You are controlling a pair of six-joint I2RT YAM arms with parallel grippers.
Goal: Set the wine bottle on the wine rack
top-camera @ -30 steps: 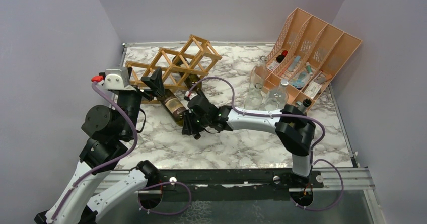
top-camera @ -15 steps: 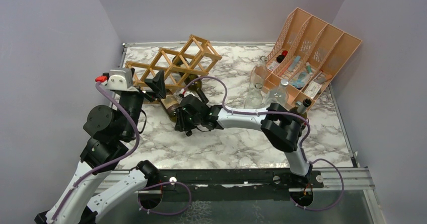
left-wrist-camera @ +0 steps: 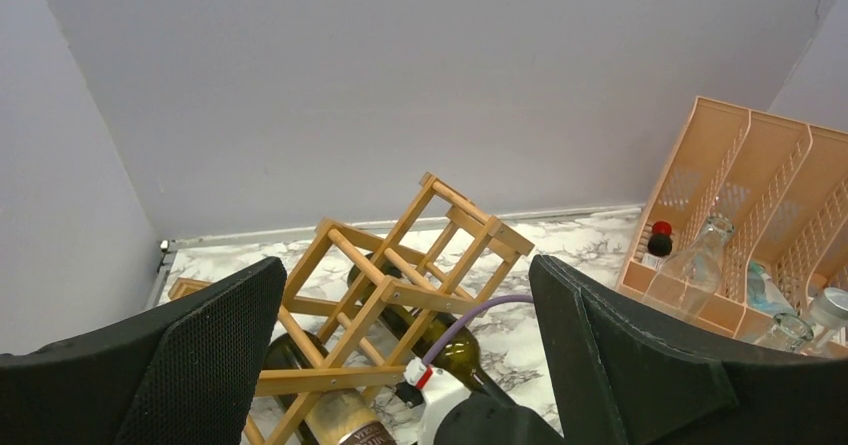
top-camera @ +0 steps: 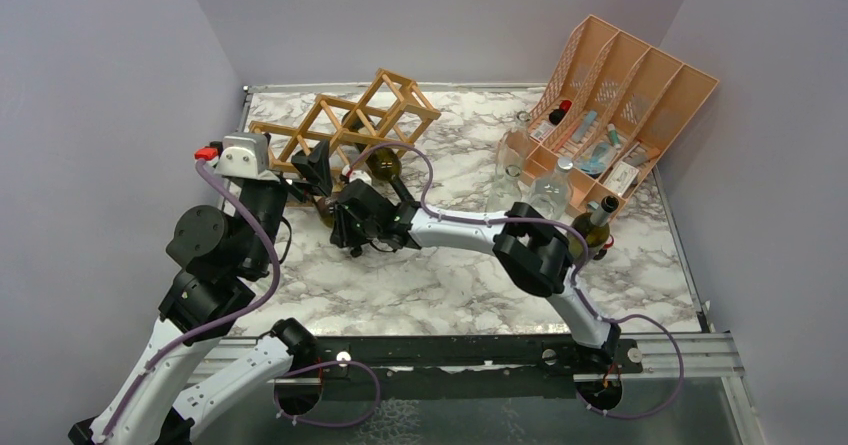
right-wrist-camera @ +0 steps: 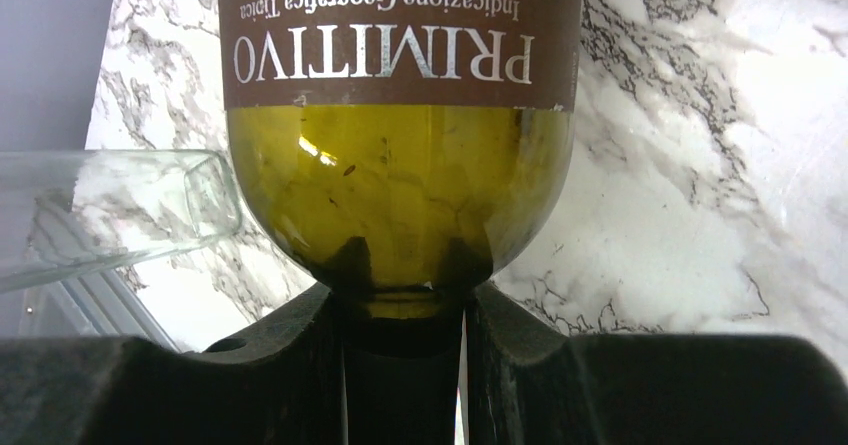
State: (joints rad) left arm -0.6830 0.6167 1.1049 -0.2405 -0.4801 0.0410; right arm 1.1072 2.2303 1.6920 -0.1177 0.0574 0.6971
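My right fingers (right-wrist-camera: 290, 365) clamp the neck of the wine bottle (right-wrist-camera: 400, 195), its base end already in the wine rack (left-wrist-camera: 478, 213). My left fingers (left-wrist-camera: 210, 355) stand apart.

So the wine bottle (right-wrist-camera: 400, 195) fills most of the shot, neck end toward the camera, olive-green glass with a brown label (right-wrist-camera: 400, 35) that reads PRIMITIVO upside down. The black jaws are pinched on its neck from both sides, right under the shoulder. Marble bench (right-wrist-camera: 720, 165) behind it, and a clear glass piece (right-wrist-camera: 110, 210) sits just left of the bottle
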